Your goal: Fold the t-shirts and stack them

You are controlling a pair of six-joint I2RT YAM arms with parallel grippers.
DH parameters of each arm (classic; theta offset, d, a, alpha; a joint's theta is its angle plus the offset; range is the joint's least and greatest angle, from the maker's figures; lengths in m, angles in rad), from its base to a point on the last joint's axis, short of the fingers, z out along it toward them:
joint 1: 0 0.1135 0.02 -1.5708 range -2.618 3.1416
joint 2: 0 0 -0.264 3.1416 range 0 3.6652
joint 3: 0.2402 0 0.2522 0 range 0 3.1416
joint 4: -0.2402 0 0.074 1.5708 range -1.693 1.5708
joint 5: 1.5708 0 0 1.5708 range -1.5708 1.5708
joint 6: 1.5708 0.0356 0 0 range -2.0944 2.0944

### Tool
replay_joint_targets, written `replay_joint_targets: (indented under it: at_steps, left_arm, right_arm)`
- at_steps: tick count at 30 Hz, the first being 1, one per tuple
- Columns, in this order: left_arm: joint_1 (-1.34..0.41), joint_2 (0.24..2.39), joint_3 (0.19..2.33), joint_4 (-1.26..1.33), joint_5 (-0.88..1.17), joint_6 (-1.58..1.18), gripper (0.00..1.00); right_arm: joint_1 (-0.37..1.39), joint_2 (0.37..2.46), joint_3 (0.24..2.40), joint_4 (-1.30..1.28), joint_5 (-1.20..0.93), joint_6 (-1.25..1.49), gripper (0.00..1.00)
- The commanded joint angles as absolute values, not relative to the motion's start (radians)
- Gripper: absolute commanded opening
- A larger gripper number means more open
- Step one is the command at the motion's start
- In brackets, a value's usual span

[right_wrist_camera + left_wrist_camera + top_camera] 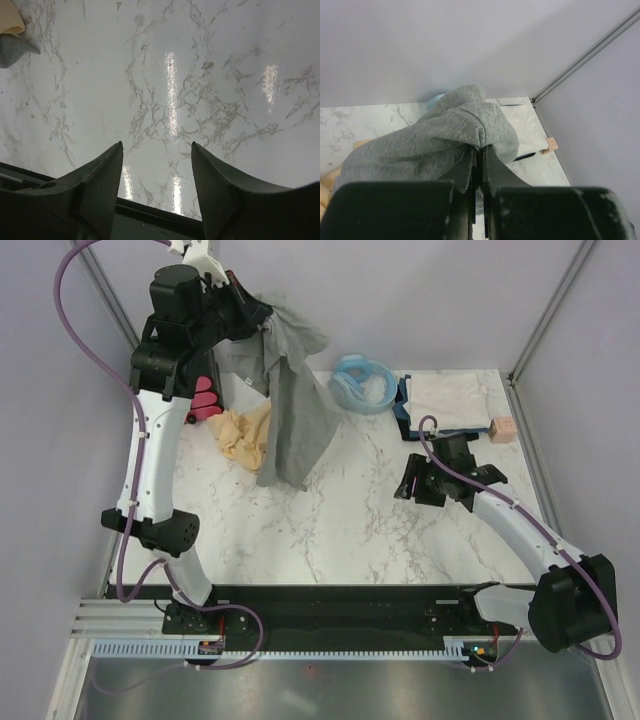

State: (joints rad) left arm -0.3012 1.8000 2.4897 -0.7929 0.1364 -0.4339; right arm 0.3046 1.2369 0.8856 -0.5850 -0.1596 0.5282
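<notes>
Pale grey walls (420,290) enclose a white, marble-patterned bench (350,530).

**Far left corner**
- The left arm stands high above this corner.
- The left gripper (480,148) is clamped on a bunched fold of the grey t-shirt (295,420), with the jaws pressed together and cloth pinched between them.
- The grey t-shirt hangs from the gripper in a long drape. Its lower end reaches bench level left of centre; whether it rests on the surface cannot be told.
- Pink drawers (205,400) show behind the left arm at the left edge.
- The tan t-shirt (245,435) lies crumpled on the bench just beside the drawers, touching the hanging grey cloth.

**Far edge, middle**
- A light-blue t-shirt lies crumpled against the far edge, just right of the grey t-shirt.

**Far right corner**
- The whitish t-shirt (447,400) lies folded flat.
- It rests on a dark t-shirt (402,415), of which only a strip shows along the left and near sides.
- A small pale-pink block (503,429) sits just beside the stack, near the right edge.

**Right of centre**
- The right gripper (156,145) hovers over bare bench near the stack, with the jaws apart and nothing between them.
</notes>
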Motion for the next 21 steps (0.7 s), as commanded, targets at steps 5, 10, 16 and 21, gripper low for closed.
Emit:
replay_joint_targets:
  at_steps: [5,10,16,21]
  left_arm:
    - [-0.439,1.574,2.198,-0.793,0.164,-0.472,0.02]
    - [-0.584,1.509,2.218,-0.847,0.184,-0.482,0.02]
    - [-0.712,1.386,2.108,-0.953,0.16,-0.534,0.02]
    - [-0.73,1.256,1.806,-0.945,0.14,-0.572,0.02]
  right_arm:
    - [0.265,1.154,0.913,-0.634,-0.098,0.5,0.65]
    - [0.232,1.181,0.923,-0.635,-0.107,0.47,0.65]
    - [0.187,1.232,0.96,-0.637,-0.107,0.446,0.65]
    - [0.175,1.252,1.044,-0.696,-0.107,0.44,0.66]
